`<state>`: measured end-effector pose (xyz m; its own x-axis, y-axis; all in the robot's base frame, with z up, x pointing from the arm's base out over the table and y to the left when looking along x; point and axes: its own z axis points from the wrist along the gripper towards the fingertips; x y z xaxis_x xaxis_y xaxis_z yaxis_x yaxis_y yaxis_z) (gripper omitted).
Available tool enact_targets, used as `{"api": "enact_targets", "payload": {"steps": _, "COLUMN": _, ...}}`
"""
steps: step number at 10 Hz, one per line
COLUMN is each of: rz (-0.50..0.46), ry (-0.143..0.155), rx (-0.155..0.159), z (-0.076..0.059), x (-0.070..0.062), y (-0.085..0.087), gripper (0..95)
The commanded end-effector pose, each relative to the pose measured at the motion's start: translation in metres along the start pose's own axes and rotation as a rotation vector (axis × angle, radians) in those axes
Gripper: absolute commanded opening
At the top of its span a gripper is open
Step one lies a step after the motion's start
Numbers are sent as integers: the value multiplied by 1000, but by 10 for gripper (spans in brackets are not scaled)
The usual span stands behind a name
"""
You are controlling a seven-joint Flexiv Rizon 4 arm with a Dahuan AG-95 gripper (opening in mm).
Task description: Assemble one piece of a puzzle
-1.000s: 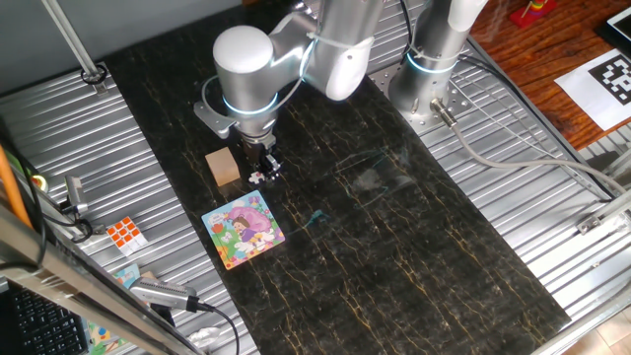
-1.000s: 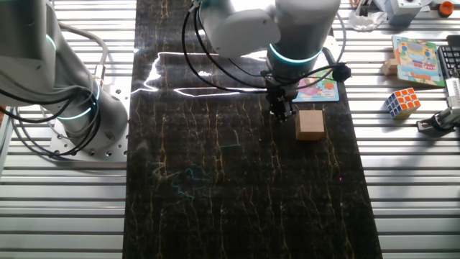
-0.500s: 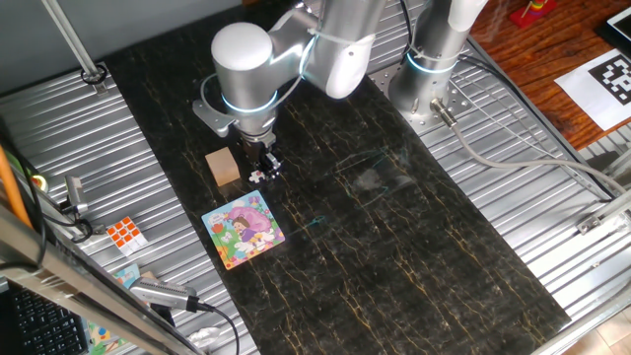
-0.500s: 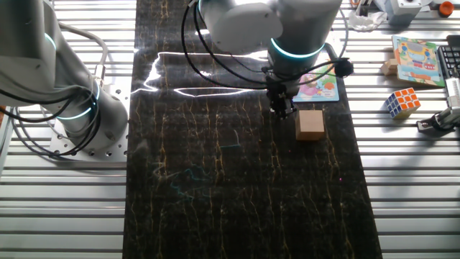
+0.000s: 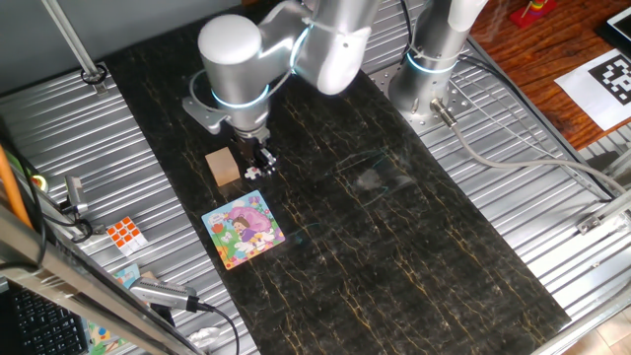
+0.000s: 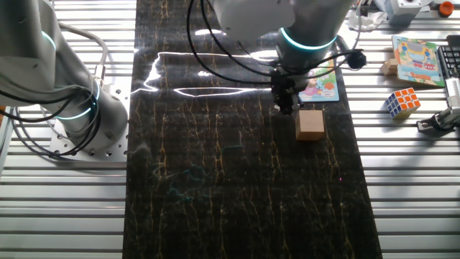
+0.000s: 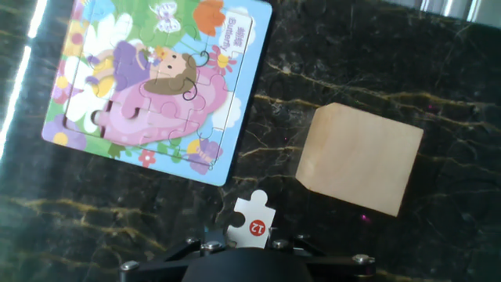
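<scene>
One gripper pointing down, pinching the piece, above table

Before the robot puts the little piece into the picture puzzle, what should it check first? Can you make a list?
1. Piece held: the piece sits at the gripper tips, off the table. Ok.
2. Right side up: its white back with a red 12 sticker faces the hand camera; the picture side cannot be seen. Not ok.
3. Puzzle lies flat on the table. Ok.
4. Empty slot spotted: a gap shows in the puzzle's lower left part. Ok.
5. Piece over the puzzle: it hangs just outside the edge. Not ok.
6. Wooden block apart from the puzzle, not in the way. Ok.
</scene>
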<state>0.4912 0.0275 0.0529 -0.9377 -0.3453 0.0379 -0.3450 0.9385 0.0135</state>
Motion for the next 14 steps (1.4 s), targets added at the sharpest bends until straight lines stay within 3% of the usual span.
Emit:
{"api": "enact_targets", "payload": {"steps": 1, "rz": -8, "ry": 12, "rx": -6, "z": -10, "x": 0, "y": -1, "gripper": 0}}
{"api": "enact_targets", "payload": {"steps": 6, "rz": -17, "ry": 34, "rx": -14, "z": -26, "x": -5, "y": -10, "gripper": 0}}
{"api": "enact_targets", "payload": {"steps": 14, "rz": -33, "ry": 36, "rx": -15, "z": -24, "x": -11, "y": -18, "gripper": 0}}
